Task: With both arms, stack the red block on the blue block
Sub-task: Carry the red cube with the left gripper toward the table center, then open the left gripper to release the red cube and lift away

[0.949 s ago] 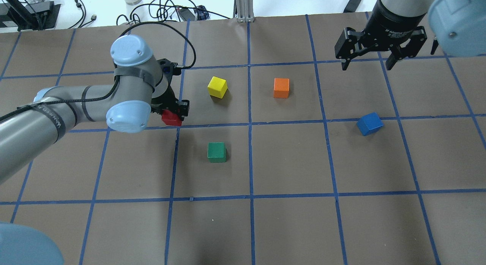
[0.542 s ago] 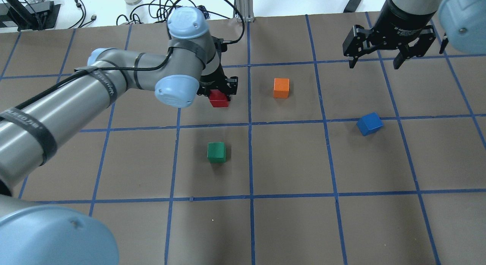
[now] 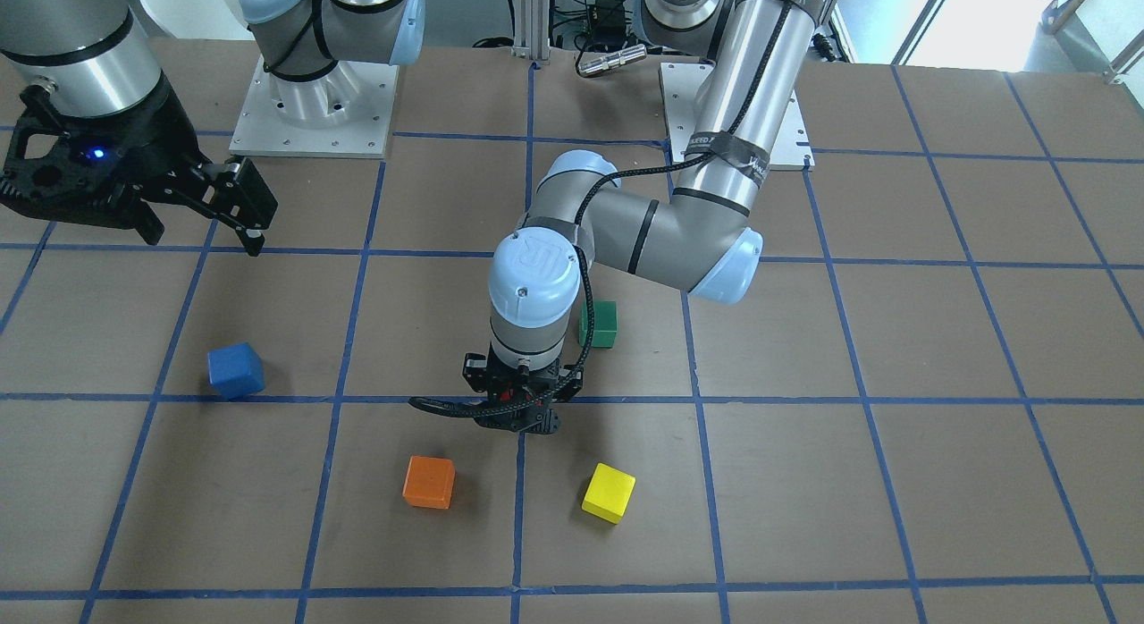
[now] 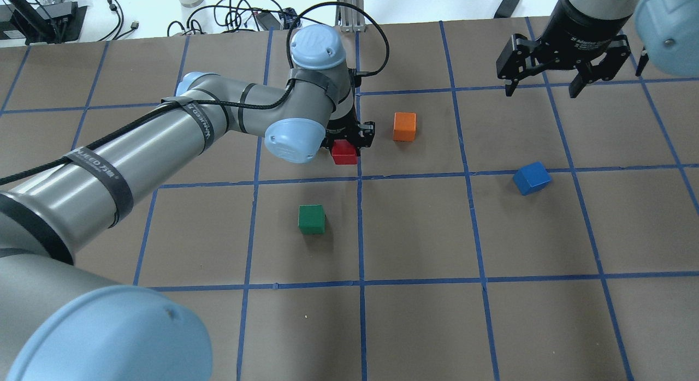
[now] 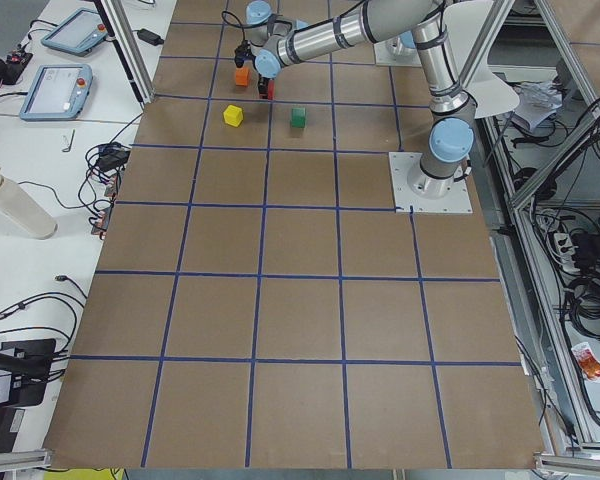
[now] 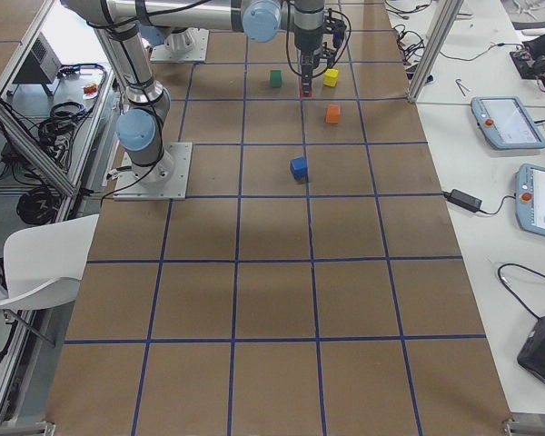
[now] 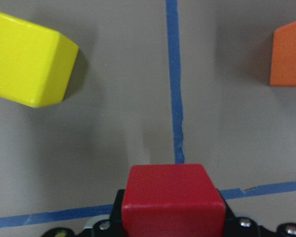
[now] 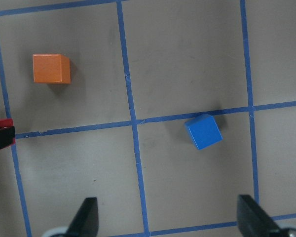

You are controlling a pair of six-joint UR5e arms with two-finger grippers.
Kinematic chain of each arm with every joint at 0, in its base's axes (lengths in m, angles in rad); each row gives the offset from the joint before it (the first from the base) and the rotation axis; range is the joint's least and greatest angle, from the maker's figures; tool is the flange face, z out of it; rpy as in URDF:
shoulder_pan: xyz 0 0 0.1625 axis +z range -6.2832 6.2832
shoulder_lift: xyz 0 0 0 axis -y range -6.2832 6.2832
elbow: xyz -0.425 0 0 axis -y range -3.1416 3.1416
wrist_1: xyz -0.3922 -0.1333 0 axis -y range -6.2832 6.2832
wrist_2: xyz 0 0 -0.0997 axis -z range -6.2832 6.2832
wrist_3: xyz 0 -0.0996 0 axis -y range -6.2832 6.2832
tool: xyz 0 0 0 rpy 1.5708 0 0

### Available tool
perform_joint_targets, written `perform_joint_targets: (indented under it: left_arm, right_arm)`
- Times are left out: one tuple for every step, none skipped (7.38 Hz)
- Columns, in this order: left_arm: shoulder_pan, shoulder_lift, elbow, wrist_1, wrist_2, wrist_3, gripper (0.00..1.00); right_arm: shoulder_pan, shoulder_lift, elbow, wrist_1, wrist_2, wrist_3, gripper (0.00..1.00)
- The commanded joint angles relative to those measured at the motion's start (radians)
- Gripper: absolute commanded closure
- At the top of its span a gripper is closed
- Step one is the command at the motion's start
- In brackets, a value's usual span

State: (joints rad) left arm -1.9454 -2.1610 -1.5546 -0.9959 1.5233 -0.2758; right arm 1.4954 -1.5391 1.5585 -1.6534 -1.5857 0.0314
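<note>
My left gripper [image 4: 346, 143] is shut on the red block [image 4: 344, 152], which fills the bottom of the left wrist view [image 7: 172, 197]. It hangs over the central tape line, between the yellow and orange cubes; in the front view [image 3: 514, 408] the wrist hides most of the block. The blue block [image 4: 531, 178] lies alone on the table to the right, turned askew, also in the front view [image 3: 236, 371] and the right wrist view [image 8: 203, 131]. My right gripper [image 4: 540, 90] [image 3: 204, 235] is open and empty, raised beyond the blue block.
An orange cube [image 4: 404, 126] sits just right of the left gripper. A yellow cube [image 3: 609, 493] lies close on its other side, hidden by the arm in the overhead view. A green cube [image 4: 312, 219] sits nearer the robot. Cables lie beyond the table's far edge.
My left arm has swung right with the red block, from left of the yellow cube to the central tape line near the orange cube. The right gripper shifted slightly right and stays open.
</note>
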Motion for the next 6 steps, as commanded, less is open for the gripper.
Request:
perform_joint_targets:
  left_arm:
    - [-0.007,-0.022,-0.004,0.000,0.036,0.004,0.00]
    - [-0.007,-0.008,0.010,-0.003,0.067,0.007,0.00]
    - [-0.004,0.015,0.018,-0.009,0.067,0.007,0.00]
    - [0.025,0.047,0.019,-0.018,0.067,0.009,0.00]
    - [0.058,0.105,0.022,-0.047,0.057,0.012,0.00]
    - [0.092,0.169,0.036,-0.122,0.055,0.035,0.00]
  right_arm:
    - [-0.003,0.002,0.000,0.006,0.000,-0.001,0.00]
    - [-0.003,0.002,0.000,0.006,0.000,-0.001,0.00]
    - [-0.003,-0.001,-0.002,0.007,0.001,0.001,0.00]
    - [-0.001,0.001,-0.002,-0.005,0.006,0.008,0.00]
    - [-0.001,0.008,0.000,0.007,0.009,0.008,0.00]
    - [-0.001,0.010,0.000,0.007,0.010,0.013,0.00]
